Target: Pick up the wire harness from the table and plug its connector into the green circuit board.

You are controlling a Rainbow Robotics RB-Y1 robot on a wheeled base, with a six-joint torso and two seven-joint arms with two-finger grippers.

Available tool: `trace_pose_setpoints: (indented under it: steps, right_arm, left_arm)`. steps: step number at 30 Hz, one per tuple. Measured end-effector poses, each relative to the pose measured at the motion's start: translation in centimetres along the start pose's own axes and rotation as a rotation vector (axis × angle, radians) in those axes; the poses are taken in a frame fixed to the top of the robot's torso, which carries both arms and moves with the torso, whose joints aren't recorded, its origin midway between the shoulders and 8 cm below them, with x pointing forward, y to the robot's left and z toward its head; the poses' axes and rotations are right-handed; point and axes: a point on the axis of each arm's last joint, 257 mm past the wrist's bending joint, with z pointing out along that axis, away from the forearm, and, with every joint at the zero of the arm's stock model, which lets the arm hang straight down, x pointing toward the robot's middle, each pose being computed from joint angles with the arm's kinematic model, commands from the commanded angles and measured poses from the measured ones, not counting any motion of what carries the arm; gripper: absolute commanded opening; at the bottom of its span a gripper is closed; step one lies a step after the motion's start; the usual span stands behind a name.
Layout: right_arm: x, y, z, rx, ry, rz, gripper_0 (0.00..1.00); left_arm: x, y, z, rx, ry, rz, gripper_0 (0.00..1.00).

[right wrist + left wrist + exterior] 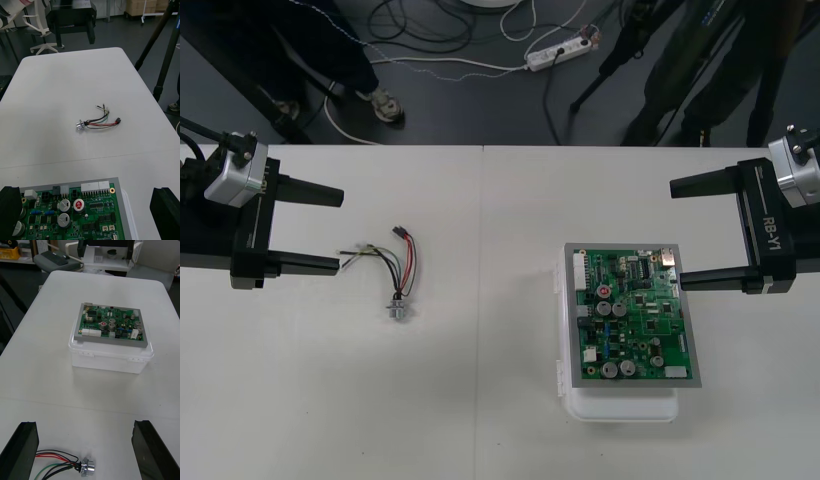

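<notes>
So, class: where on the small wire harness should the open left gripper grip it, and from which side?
Probably the thin red and black wires just behind the small black plug, coming down from above. The harness lies flat on the light table with its round metal socket towards the near edge, beside the left gripper.

White letters "RB-Y1" stand on the black body of the right arm's two-finger claw (676,234). Print on the green circuit board (635,315) cannot be read.

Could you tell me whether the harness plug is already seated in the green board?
No, the wire harness lies loose on the table, well apart from the circuit board.
</notes>
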Motion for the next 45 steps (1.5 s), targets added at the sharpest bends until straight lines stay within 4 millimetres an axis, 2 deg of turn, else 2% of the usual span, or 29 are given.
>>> trace_pose_setpoints:
  steps: [45]
  right_arm:
    - [0.0, 0.0, 0.0, 0.0, 0.0, 0.0, 1.0]
  left_arm:
    - [0.0, 0.0, 0.0, 0.0, 0.0, 0.0, 0.73]
